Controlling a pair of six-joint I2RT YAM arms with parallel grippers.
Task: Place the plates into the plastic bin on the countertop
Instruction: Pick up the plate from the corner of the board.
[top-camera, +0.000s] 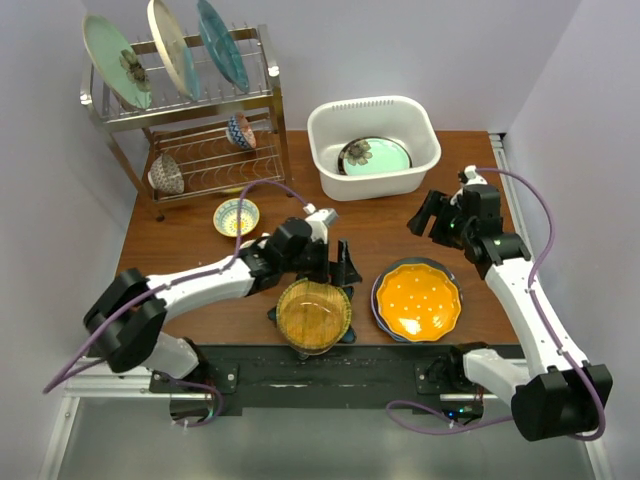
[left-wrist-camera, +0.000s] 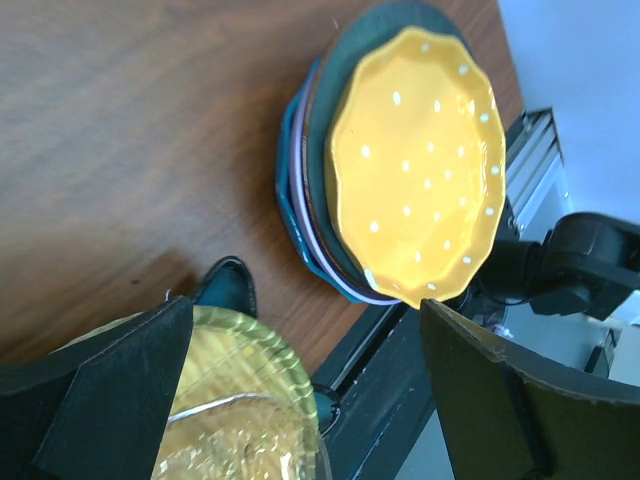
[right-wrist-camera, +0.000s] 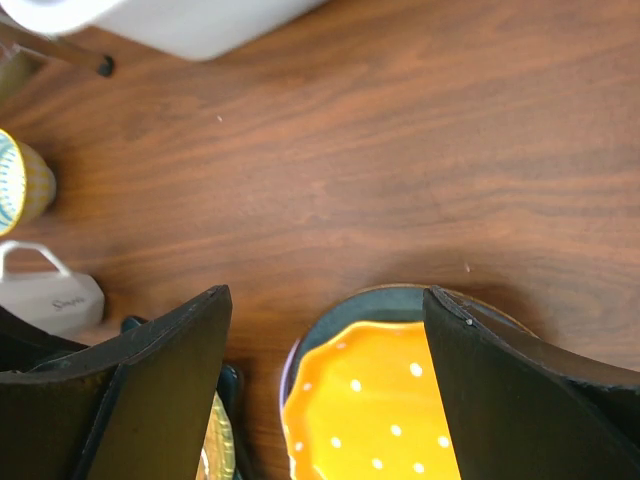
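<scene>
Amber plate (top-camera: 313, 315) lies beneath the left gripper (top-camera: 342, 268), jaws wide; right gripper (top-camera: 428, 218) released, empty.

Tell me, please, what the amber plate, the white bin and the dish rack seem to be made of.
The amber plate looks like tinted glass: translucent, glossy, with a ribbed rim. The white bin seems moulded plastic: even satin white, rounded corners, rolled rim. The dish rack appears to be polished steel wire, silvery and shiny; possibly chrome-plated.
</scene>
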